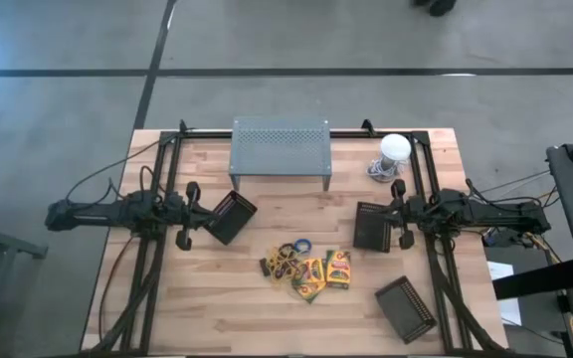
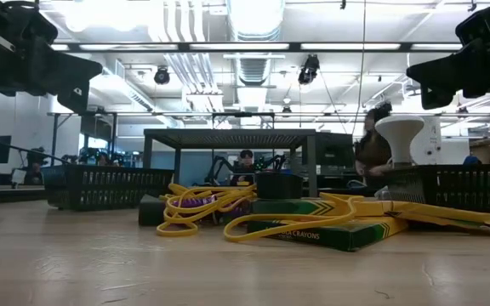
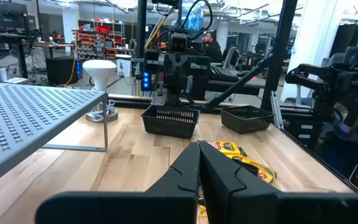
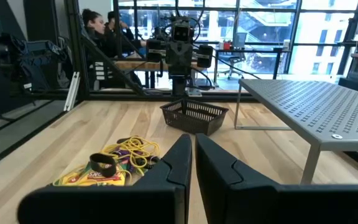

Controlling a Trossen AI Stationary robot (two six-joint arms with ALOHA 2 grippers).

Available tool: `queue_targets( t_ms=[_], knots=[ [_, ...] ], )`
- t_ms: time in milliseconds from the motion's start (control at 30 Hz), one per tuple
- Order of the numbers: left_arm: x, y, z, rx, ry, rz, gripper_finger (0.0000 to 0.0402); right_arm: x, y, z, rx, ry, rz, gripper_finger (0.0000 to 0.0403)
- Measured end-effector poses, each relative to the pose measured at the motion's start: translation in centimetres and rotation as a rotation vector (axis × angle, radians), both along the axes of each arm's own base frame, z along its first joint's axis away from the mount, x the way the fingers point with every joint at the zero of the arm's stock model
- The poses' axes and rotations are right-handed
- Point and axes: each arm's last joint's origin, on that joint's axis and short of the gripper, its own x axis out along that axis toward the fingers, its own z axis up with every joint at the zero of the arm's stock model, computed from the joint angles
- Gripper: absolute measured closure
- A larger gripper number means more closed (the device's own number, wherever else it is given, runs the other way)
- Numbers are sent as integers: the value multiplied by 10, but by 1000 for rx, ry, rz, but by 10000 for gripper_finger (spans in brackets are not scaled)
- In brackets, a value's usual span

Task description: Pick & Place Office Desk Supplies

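Observation:
The office desk supplies lie in a pile at the table's middle, toward the near edge. Yellow-and-green crayon boxes point(image 1: 318, 272) point(image 2: 330, 231) lie flat on the wood. Yellow, blue and purple rubber bands point(image 1: 288, 256) point(image 2: 196, 206) rest on and beside them. My left gripper point(image 1: 199, 212) point(image 3: 199, 154) hangs level above the table's left side, shut and holding nothing. My right gripper point(image 1: 394, 215) point(image 4: 192, 142) hangs level above the right side, also shut and holding nothing. The two point at each other across the pile.
A grey perforated metal stand point(image 1: 280, 149) sits at the far middle, and a white dome with a cable point(image 1: 394, 151) at the far right. Black mesh baskets sit before the left gripper point(image 1: 230, 217), before the right gripper point(image 1: 371, 226) and near right point(image 1: 406, 308). People sit beyond the table.

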Motion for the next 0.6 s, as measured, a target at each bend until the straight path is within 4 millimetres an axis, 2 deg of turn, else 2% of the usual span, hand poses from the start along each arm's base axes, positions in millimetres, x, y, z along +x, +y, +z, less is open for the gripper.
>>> queue_targets(
  t_ms=[367,467,600],
  knots=[
    [0,0,0,0,0,1,390,0,0,0,-107,-3,-1,385],
    [0,0,0,0,0,0,390,0,0,0,-89,-5,-1,385],
    [0,0,0,0,0,0,390,0,0,5,35,-45,15,385]
  ],
)
